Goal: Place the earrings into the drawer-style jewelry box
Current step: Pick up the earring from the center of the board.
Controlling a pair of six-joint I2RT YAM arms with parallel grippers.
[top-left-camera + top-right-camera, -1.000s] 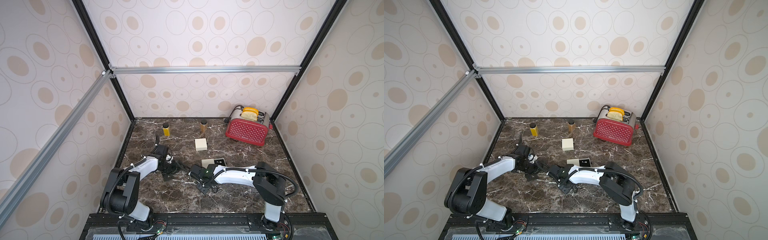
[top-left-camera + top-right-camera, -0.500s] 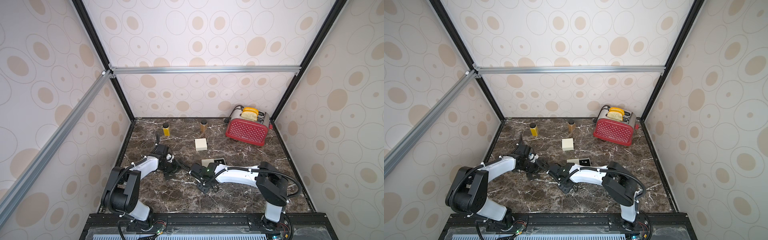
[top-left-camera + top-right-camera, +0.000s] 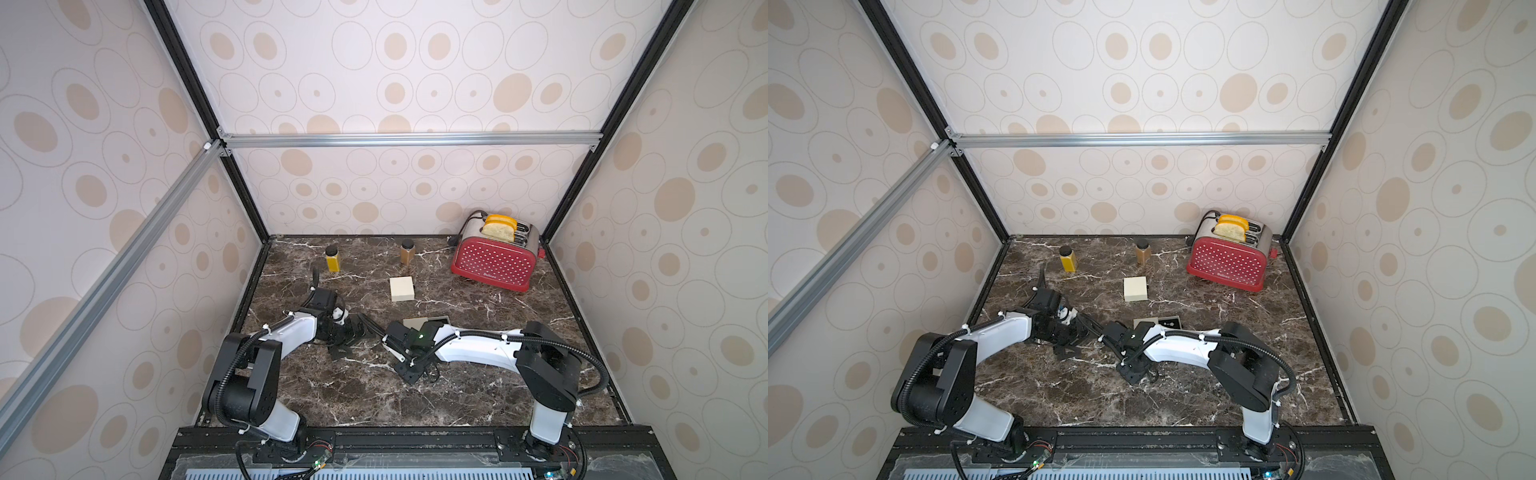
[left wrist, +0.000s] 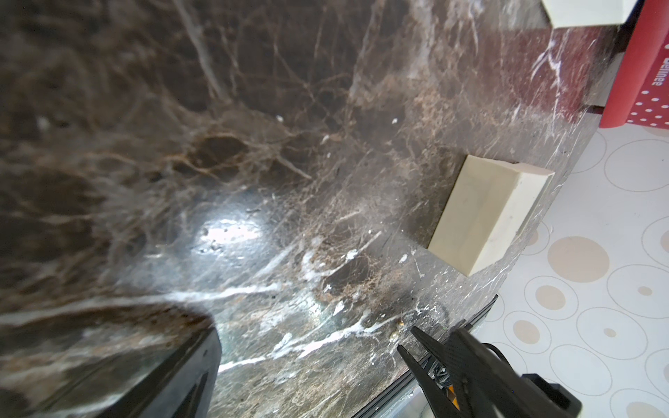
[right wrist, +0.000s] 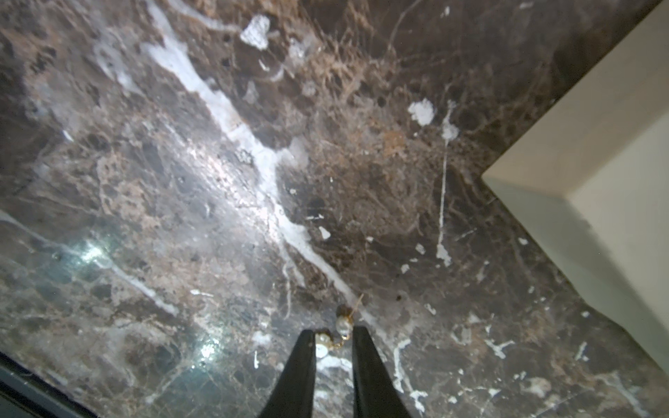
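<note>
The earrings [image 5: 340,325], two small pearls on gold wire, lie on the dark marble at my right gripper's [image 5: 335,334] fingertips. Its jaws stand narrowly apart, one pearl against a finger's inner face, the other just past the tips. The left wrist view shows the earrings [image 4: 399,324] just ahead of those thin fingers [image 4: 427,347]. My left gripper [image 3: 351,332] rests wide open beside the right gripper [image 3: 368,322], holding nothing; one of its fingers [image 4: 181,372] shows. The jewelry box [image 3: 417,323] lies behind the right wrist, its dark-lined drawer [image 3: 440,320] pulled out. In both top views the earrings are too small to see.
A cream square box [image 3: 402,289] sits behind the grippers. A red toaster [image 3: 494,262] with bread stands at the back right. Two small jars [image 3: 333,258] [image 3: 407,252] stand along the back wall. Patterned walls close in the marble table [image 3: 374,395] on three sides.
Both arms stay almost where they were. The right wrist has shifted only slightly beside the left gripper. Any movement of the jaws is too small to see in the earlier top views.
</note>
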